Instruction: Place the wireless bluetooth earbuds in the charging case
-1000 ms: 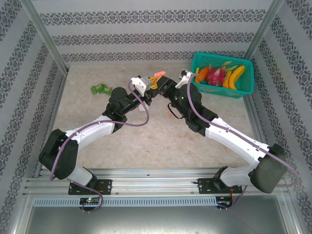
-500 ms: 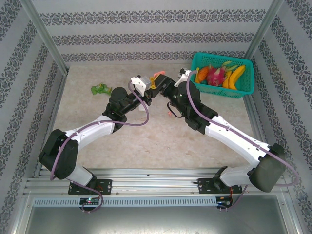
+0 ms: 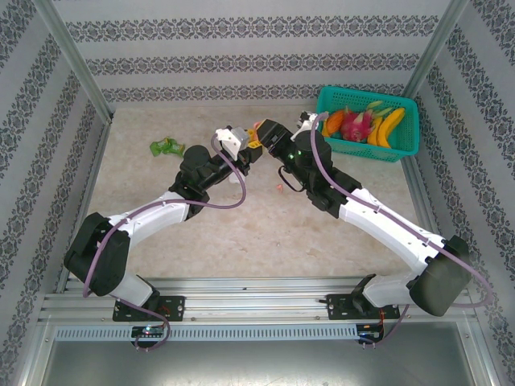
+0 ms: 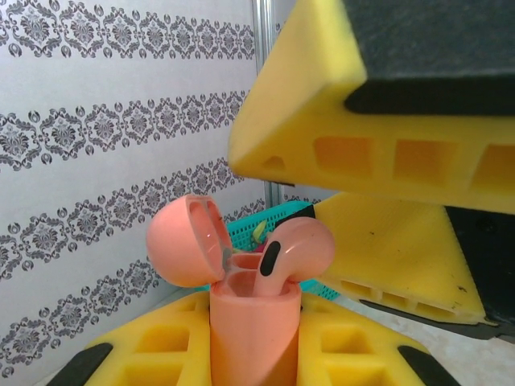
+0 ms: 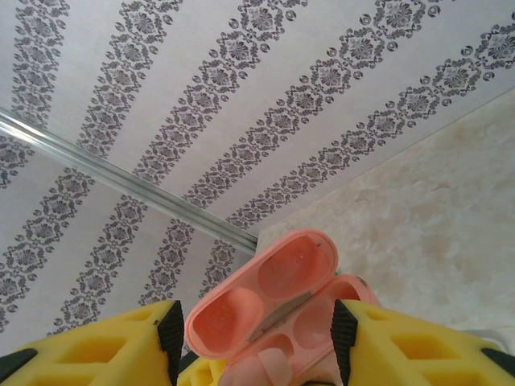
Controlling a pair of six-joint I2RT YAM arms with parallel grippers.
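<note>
Two robot arms meet above the far middle of a pale table (image 3: 201, 233). The left gripper (image 4: 256, 344) has its yellow fingers pressed together on an upright pink charging case (image 4: 241, 314) with its lid tipped open to the left. One pink earbud (image 4: 294, 249) sits stem-down in the case's right slot, its rounded head poking out above the rim. The right gripper (image 5: 256, 334) hovers just beside the case, its yellow fingers spread apart and holding nothing. A tiny pink item (image 3: 279, 186) lies on the table below, too small to identify. A teal basket (image 3: 362, 149) of fruit stands at the far right, and a small green object (image 3: 166, 146) lies at the far left.
</note>
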